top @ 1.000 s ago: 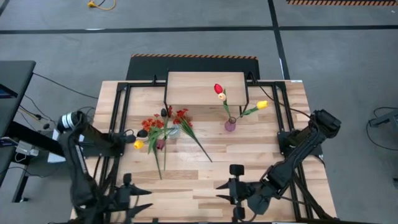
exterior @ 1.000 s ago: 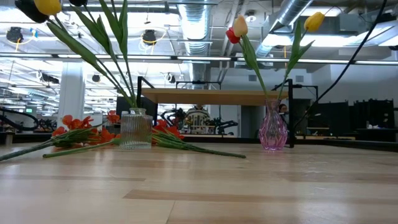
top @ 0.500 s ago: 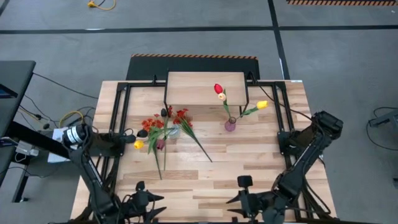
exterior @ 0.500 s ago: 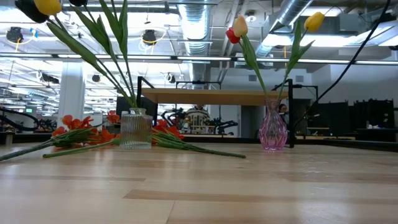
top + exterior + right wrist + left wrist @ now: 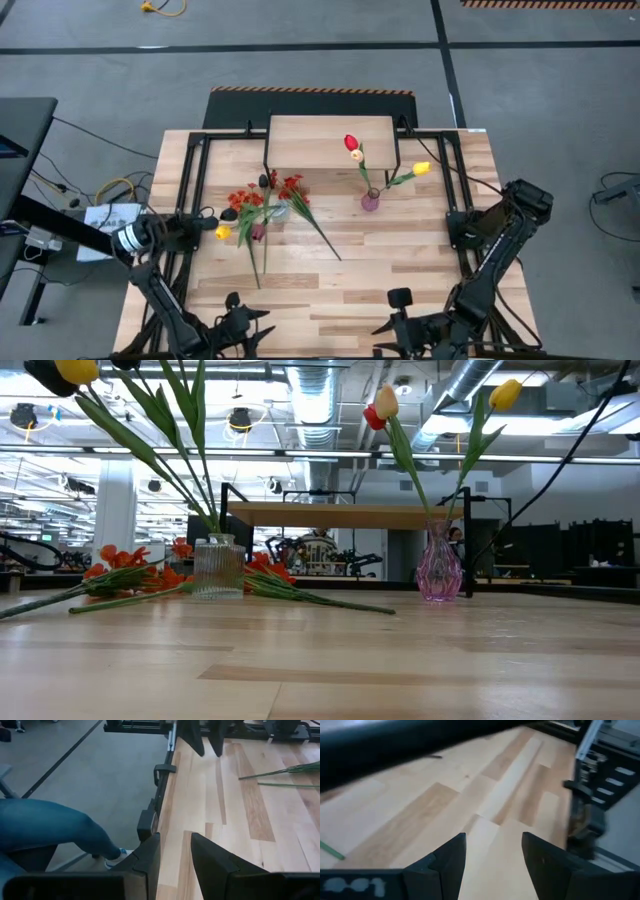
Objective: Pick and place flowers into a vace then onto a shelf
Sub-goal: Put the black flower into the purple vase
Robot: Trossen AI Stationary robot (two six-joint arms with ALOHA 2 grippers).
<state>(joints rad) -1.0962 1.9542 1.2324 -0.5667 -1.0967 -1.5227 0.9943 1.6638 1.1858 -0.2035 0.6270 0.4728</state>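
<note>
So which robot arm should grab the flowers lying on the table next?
Probably the left. The loose flowers lie on the left half of the table, nearer the left gripper, which is open and empty at the near edge. The right gripper, also empty, sits farther across, closer to the pink vase.

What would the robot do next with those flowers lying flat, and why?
Probably the left tool, open and empty at the near edge, reaches to the loose flowers lying beside the clear vase, since they still need placing.

Wide bare table [image 5: 400,270] in front, loose flowers [image 5: 262,215] and clear vase [image 5: 218,568] left, pink vase [image 5: 370,202] before shelf [image 5: 330,142].
</note>
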